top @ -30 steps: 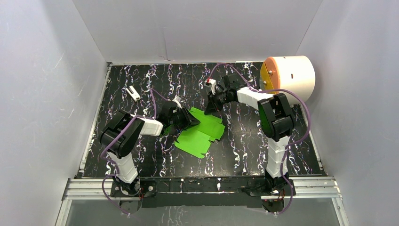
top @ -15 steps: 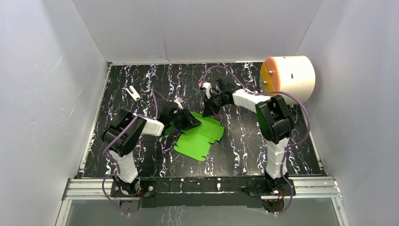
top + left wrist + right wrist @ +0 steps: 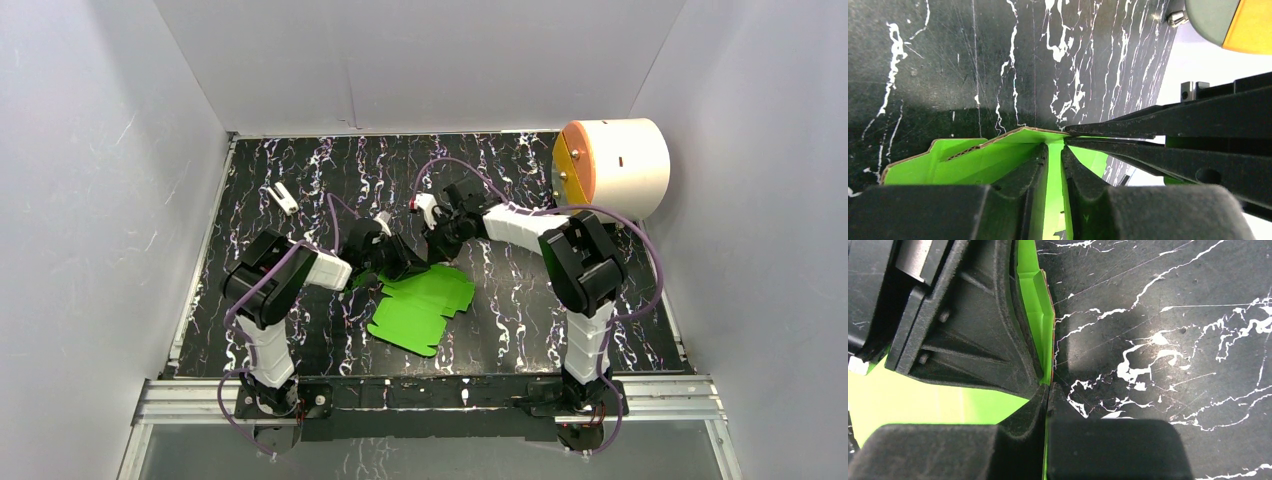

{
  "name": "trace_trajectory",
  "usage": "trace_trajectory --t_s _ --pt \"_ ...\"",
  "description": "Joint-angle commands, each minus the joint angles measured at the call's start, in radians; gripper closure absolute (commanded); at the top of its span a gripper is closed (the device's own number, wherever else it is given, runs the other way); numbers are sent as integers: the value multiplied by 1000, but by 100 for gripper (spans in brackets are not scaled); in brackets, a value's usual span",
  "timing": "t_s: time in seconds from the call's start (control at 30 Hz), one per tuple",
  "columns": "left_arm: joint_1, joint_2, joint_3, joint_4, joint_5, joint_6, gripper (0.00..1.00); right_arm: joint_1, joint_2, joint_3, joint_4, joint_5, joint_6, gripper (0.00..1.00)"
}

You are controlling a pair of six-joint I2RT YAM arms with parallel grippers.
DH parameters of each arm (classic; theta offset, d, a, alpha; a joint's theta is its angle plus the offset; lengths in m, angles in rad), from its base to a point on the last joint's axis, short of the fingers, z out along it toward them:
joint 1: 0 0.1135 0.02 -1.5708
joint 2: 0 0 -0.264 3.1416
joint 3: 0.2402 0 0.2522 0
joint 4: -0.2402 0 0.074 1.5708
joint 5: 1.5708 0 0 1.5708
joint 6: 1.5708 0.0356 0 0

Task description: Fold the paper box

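The paper box (image 3: pixel 425 308) is a bright green die-cut sheet lying mostly flat near the middle of the table, with its far left edge raised. My left gripper (image 3: pixel 402 264) is slightly open around that raised flap; in the left wrist view the green card (image 3: pixel 983 161) runs up between the left gripper (image 3: pixel 1053 148) fingers. My right gripper (image 3: pixel 436 250) comes in from the far right and meets the same edge. In the right wrist view the right gripper (image 3: pixel 1048 387) is shut on a thin edge of the paper box (image 3: pixel 1037 300), right beside the left gripper's fingers (image 3: pixel 973 330).
A large white cylinder with an orange-yellow face (image 3: pixel 612 166) stands at the far right. A small white object (image 3: pixel 284 198) lies at the far left. White walls enclose the black marbled table (image 3: pixel 520 310) on three sides.
The right gripper moved left and nearer, up to the left gripper, and shut on the raised edge of the sheet. The sheet slid slightly nearer and left.
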Motion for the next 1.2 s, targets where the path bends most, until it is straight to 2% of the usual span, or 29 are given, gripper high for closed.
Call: trace_trajectory --t_s 0.0,0.17,0.47,0.67,1.17 --pt "-5 25 -1 -24 -66 20 85 63 -97 -26 17 36 -2 95" --pt "-6 13 -5 -19 -58 14 85 69 -117 -63 59 78 7 95" --pt "-6 -206 -52 -143 -100 87 83 40 -115 -56 78 93 39 97" --pt "-12 -289 -113 -194 -98 90 84 39 -120 -57 87 98 38 100" --pt "-26 -151 -97 -158 -74 81 90 70 -186 -137 171 161 10 100"
